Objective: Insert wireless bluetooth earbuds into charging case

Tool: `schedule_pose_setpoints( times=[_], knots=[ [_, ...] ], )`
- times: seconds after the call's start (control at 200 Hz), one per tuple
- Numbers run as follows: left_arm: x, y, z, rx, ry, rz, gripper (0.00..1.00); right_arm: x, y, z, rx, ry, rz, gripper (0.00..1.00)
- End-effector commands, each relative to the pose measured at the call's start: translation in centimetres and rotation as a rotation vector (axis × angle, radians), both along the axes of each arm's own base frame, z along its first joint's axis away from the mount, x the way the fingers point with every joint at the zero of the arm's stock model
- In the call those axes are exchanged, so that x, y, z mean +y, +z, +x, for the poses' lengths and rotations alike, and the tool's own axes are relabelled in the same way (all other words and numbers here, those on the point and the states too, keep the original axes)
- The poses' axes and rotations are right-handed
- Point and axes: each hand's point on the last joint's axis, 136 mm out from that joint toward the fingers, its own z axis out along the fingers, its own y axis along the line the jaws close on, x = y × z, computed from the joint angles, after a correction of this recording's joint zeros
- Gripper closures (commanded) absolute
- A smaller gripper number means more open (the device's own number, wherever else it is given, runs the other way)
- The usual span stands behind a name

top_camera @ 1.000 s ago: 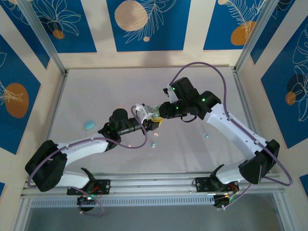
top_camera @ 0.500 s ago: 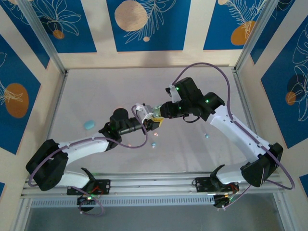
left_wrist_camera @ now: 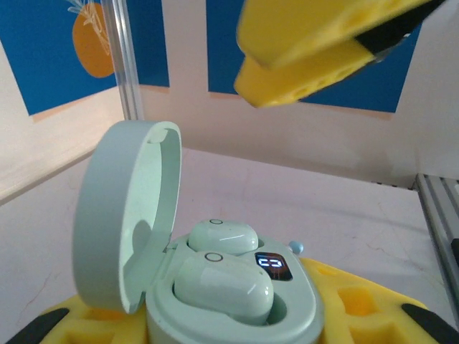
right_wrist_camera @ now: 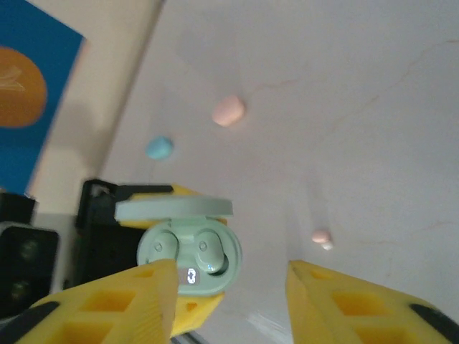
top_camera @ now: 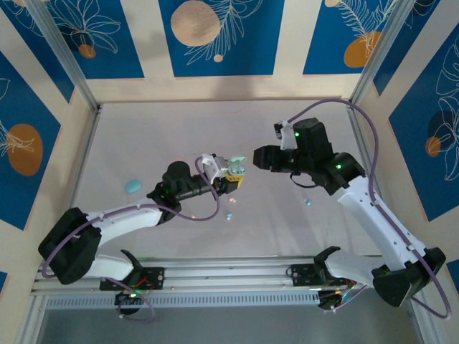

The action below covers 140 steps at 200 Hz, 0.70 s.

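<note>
Left pincer (top_camera: 232, 177) is clenched on the mint case (left_wrist_camera: 237, 319), holding it up off the table (top_camera: 179, 136). The base is wedged between the yellow fingers (left_wrist_camera: 315, 43) and the lid (left_wrist_camera: 125, 215) is swung fully open. That looks like the point of the grip: one arm acts as a steady stand, so the sockets face up and out towards the other arm.

Both mint earbuds (left_wrist_camera: 224, 288) sit nose-down in their sockets, side by side. The little display (left_wrist_camera: 273, 264) on the case is lit, which suggests they've made contact.

Right pincer (top_camera: 259, 158) hangs a short way off, pointing at the case. It's released, with jaws spread and nothing between them, and from its wrist camera the open case sits low and to the left.

Down on the table a pink case (right_wrist_camera: 229, 110) and a blue case (right_wrist_camera: 159, 147) lie well apart from the action. A loose pink earbud (right_wrist_camera: 320, 236) lies nearer, with tiny blue pieces (top_camera: 229, 215) close below the arms. My call is that this set is filled, the lid wants closing, and the pink and blue sets are not yet done.
</note>
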Motion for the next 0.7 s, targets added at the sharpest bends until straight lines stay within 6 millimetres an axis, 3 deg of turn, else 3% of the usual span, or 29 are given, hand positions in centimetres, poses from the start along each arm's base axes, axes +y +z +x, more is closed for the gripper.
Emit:
schedule_pose_setpoints(
  times=[0.0, 0.135, 0.35, 0.695],
  knots=[
    [-0.3, 3.1, -1.7, -0.063, -0.070, -0.081, 0.69, 1.5, 2.3, 0.3, 0.032, 0.046, 0.173, 0.48],
    [-0.2, 3.8, -1.9, -0.066, -0.079, -0.095, 0.69, 3.2, 2.4, 0.8, 0.122, 0.105, 0.212, 0.43],
    [0.0, 4.8, -1.9, -0.076, -0.068, -0.112, 0.69, 5.0, 0.6, 1.0, 0.238, 0.171, 0.201, 0.41],
    [0.3, 6.1, -1.6, -0.095, -0.044, -0.139, 0.69, 4.5, -0.1, -0.8, 0.266, 0.226, 0.194, 0.41]
  ],
)
